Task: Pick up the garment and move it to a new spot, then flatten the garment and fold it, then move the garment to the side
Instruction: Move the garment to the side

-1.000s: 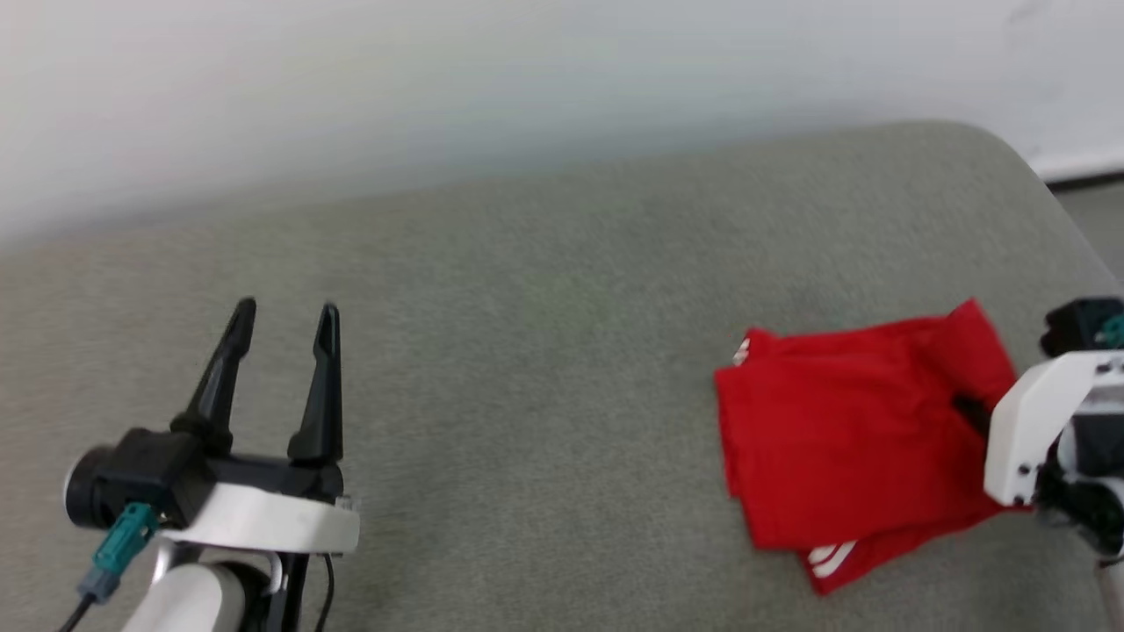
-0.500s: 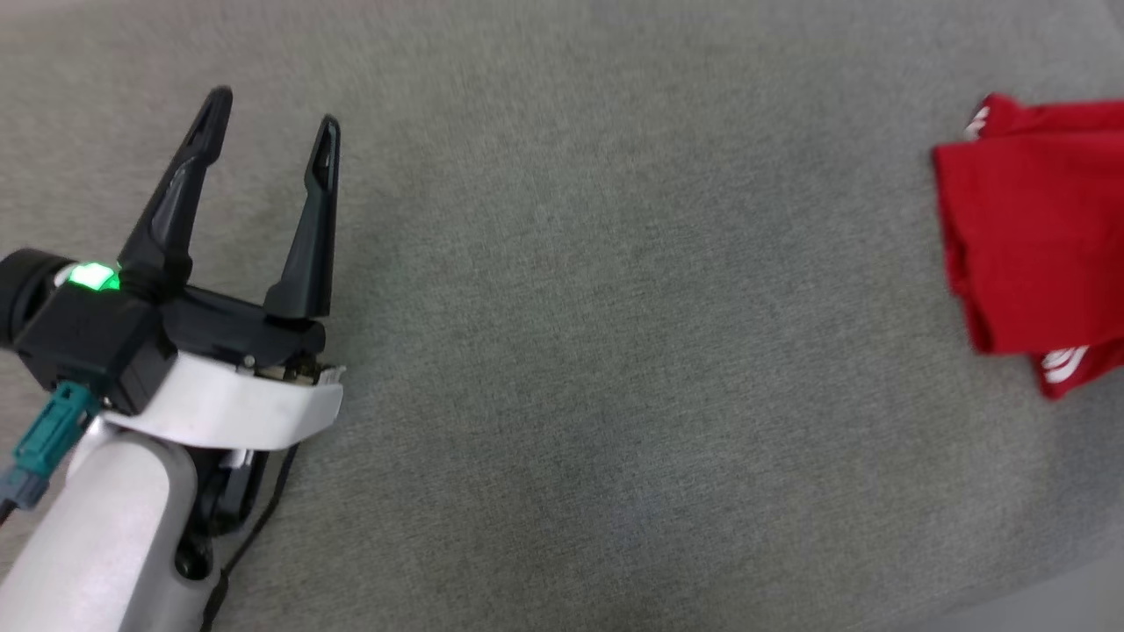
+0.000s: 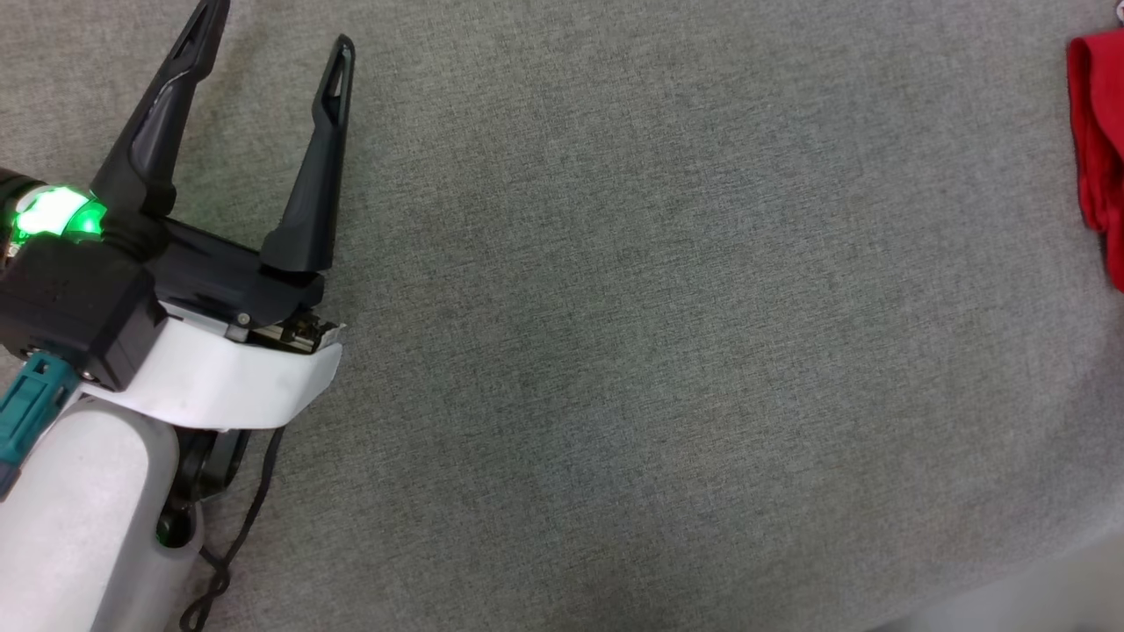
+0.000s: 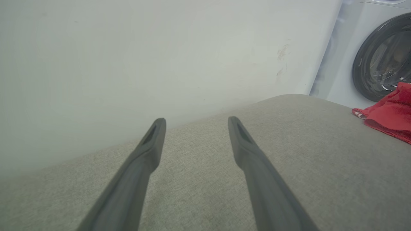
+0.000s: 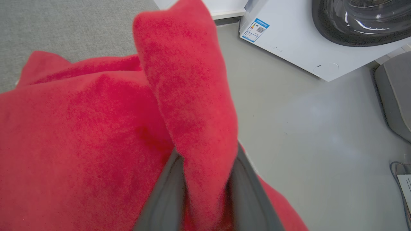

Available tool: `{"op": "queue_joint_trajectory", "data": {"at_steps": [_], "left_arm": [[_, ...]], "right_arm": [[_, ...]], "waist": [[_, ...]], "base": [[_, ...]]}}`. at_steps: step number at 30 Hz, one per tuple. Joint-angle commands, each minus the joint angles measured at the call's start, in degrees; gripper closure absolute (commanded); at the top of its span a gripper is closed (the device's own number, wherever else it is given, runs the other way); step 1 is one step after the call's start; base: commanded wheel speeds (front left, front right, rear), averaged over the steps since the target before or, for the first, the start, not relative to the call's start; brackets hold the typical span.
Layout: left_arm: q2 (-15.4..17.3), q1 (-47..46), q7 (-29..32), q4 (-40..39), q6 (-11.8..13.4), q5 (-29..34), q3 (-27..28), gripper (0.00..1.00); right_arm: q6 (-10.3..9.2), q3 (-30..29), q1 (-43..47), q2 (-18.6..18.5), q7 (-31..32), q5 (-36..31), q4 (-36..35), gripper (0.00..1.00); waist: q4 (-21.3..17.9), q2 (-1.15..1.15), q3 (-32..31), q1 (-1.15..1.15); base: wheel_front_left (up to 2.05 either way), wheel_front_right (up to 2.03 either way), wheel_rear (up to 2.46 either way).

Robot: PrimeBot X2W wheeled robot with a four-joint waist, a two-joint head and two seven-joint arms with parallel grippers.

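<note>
- Grey upholstery [image 3: 659,351] runs right across, with the left gripper [image 3: 279,26] hovering over its left end, fingers spread wide
- the garment [image 3: 1098,132] sits way over at the right edge of the cushion
- right gripper [image 5: 205,166] is pinching a red fold, which hides its own fingertips
- washing machine [image 5: 289,38] stands on the floor just beyond

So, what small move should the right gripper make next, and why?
Probably open fully and draw straight back: the right gripper has a fold of the garment between its fingers, and the garment lies off at the right side of the grey cushion.
</note>
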Motion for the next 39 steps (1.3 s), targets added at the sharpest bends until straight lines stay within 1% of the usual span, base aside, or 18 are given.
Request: {"op": "queue_joint_trajectory", "data": {"at_steps": [1,3,4,7,11,13,18,22,24,25,29,34,39], "left_arm": [[-0.14,-0.61,-0.45,0.00,-0.19,0.08,-0.15,0.00],[-0.32,-0.42,-0.73,0.31,-0.16,-0.07,-0.22,0.00],[-0.66,0.23,-1.32,1.08,-0.06,-0.32,-0.32,0.00],[-0.99,1.01,-1.94,2.10,0.07,-0.75,-0.46,0.00],[-2.79,3.18,-4.21,4.64,0.59,-1.73,-1.11,0.00],[-3.51,4.64,-5.16,6.02,0.81,-2.25,-1.51,0.00],[-5.09,9.38,-6.84,9.36,1.55,-3.72,-2.07,0.00],[-6.37,13.18,-7.55,11.44,2.33,-5.08,-2.11,0.00],[-7.01,14.91,-8.03,12.33,2.74,-5.57,-2.17,0.00],[-7.26,15.95,-8.14,12.63,3.13,-5.91,-1.95,0.00],[-7.98,19.59,-8.57,13.68,4.27,-6.93,-1.31,0.00],[-7.98,23.96,-8.80,14.32,5.80,-8.12,-0.09,0.00],[-7.75,26.75,-8.90,15.63,6.30,-9.03,0.47,0.00]], "right_arm": [[-0.05,-1.04,-1.25,0.22,-1.66,-1.62,1.41,0.00],[-0.05,-1.54,-1.22,0.12,-2.53,-2.20,2.13,0.00],[-0.04,-2.43,-1.23,-0.11,-4.64,-3.37,3.05,0.00],[-0.05,-2.89,-1.03,-0.53,-5.90,-3.84,4.16,0.00],[-0.05,-3.14,1.66,-2.78,-8.13,-4.20,4.86,0.00],[-0.04,-2.93,3.04,-3.66,-8.84,-3.21,4.68,0.00],[-0.04,-0.24,8.62,-6.36,-9.96,-0.09,3.63,0.00],[-0.05,3.96,14.74,-6.94,-11.39,3.72,1.44,0.00],[-0.05,5.72,17.94,-6.72,-12.51,5.51,0.28,0.00],[-0.05,6.32,19.12,-6.19,-13.05,7.08,-0.39,0.00],[-0.04,9.45,23.81,-4.40,-14.96,9.95,-2.99,0.00],[-0.05,14.31,28.44,-0.25,-16.83,11.33,-7.82,0.00],[-0.05,18.28,33.30,3.94,-18.63,12.01,-13.83,0.00]], "waist": [[0.12,0.00,-0.33,-0.01],[0.19,0.00,-0.67,-0.01],[0.27,0.00,-1.74,-0.01],[0.35,0.00,-3.35,-0.01],[1.72,0.00,-7.99,-0.01],[2.62,0.00,-10.61,-0.01],[4.88,0.00,-17.65,-0.01],[7.18,0.00,-22.73,-0.01],[8.53,0.00,-25.26,-0.01],[9.06,0.00,-26.30,-0.01],[11.12,0.00,-30.08,-0.01],[13.40,0.00,-33.97,-0.01],[16.30,0.00,-37.02,-0.01]], "base": [[0.00,0.00,0.00],[0.00,0.00,0.00],[0.00,0.00,0.00],[0.00,0.00,0.00],[0.00,0.00,0.00],[0.00,0.00,0.00],[0.00,0.00,0.00],[0.00,0.00,0.00],[0.00,0.00,0.00],[0.00,0.00,0.00],[0.00,0.00,0.00],[0.00,0.00,0.00],[0.00,0.00,0.00]]}}
